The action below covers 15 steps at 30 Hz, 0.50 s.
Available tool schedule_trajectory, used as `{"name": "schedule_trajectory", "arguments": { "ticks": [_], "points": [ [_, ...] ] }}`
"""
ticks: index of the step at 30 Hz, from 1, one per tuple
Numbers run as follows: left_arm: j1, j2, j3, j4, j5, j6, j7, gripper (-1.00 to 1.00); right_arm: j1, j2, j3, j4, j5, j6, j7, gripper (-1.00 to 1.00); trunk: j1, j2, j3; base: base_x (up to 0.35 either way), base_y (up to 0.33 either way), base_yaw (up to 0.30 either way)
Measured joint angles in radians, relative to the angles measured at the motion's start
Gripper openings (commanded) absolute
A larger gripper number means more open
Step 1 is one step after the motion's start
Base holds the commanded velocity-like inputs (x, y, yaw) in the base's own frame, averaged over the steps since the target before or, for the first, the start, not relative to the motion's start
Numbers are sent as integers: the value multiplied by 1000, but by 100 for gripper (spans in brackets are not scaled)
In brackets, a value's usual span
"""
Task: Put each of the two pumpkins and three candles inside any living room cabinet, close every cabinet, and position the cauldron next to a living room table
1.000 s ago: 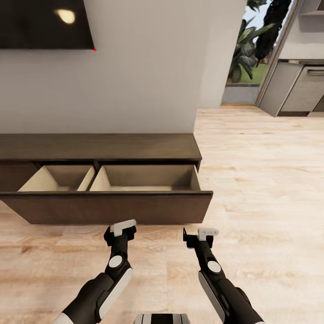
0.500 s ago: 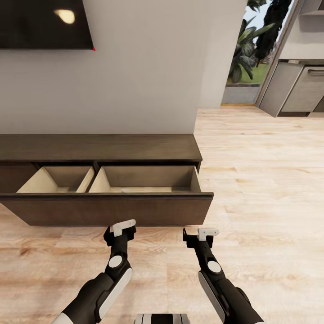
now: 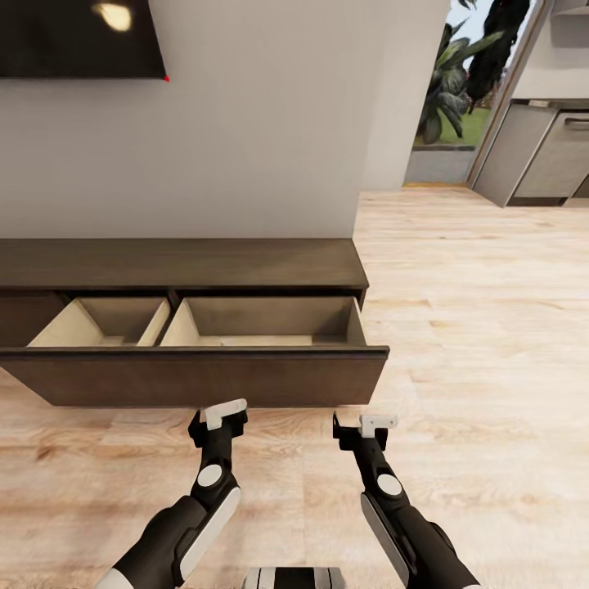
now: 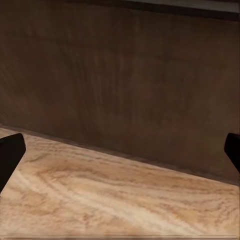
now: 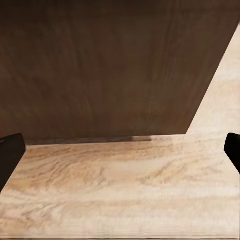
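1. Cabinet (image 3: pixel 180 266) stands against the wall; its drawer (image 3: pixel 196 376) is pulled out, pale compartments showing nothing inside.
2. Left gripper (image 3: pixel 222 415) and right gripper (image 3: pixel 370 425) hang just short of the drawer front, jaws spread, holding nothing.

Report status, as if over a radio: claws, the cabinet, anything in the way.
Left claw open, empty. Right claw open, empty. Cabinet drawer pulled out, compartments look empty. Nothing between claws and drawer front.
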Motion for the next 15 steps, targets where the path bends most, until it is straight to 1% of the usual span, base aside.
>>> {"name": "schedule_trajectory", "arguments": {
  "ticks": [11,15],
  "points": [
    [0,0,3,11,3,1,-10,100,2,1,1,-17,1,-10,0,100,5,-3,-43,0,0,0],
    [0,0,3,12,4,0,-3,100,3,1,2,-30,2,-29,2,100,5,-3,-43,0,0,0]
  ]
}}
